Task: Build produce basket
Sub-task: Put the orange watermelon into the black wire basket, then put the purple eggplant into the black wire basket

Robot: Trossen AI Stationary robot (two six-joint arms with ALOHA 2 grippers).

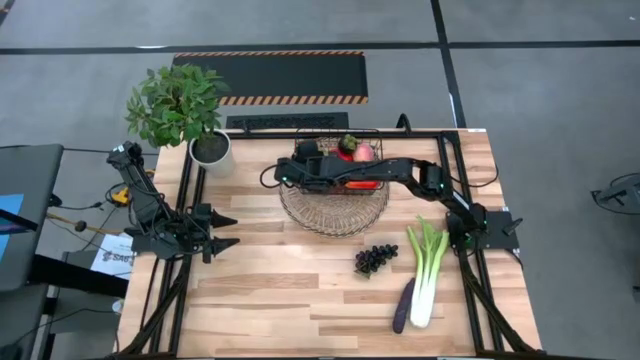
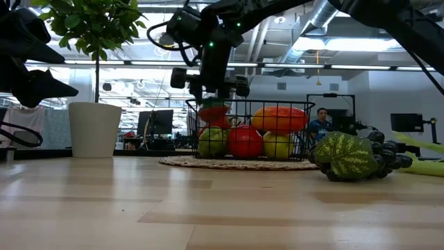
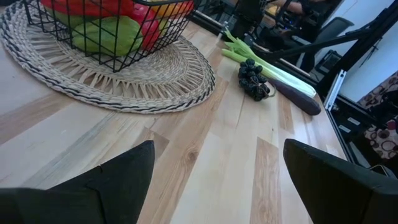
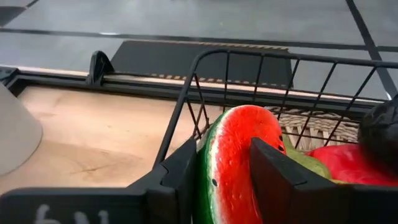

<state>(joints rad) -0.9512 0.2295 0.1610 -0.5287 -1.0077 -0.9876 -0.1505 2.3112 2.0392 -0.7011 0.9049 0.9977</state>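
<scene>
The dark wire basket stands on a round woven tray at the table's far middle. It holds an apple, green pears and a mango. My right gripper reaches over the basket's left end from the right, shut on a watermelon slice. In the low view the slice sits just under the basket's rim. Grapes, a leek and an eggplant lie on the table at the near right. My left gripper waits open at the left. My right gripper pinches the watermelon slice between its two fingers, one finger on the green rind side and the other on the red flesh. The fingers slant down from the table's right side. The slice stands on edge inside the basket's left end; whether it rests on the fruit below, I cannot tell.
A leafy plant in a white pot stands at the far left, close to the basket. Bare wood lies between the tray and the near edge.
</scene>
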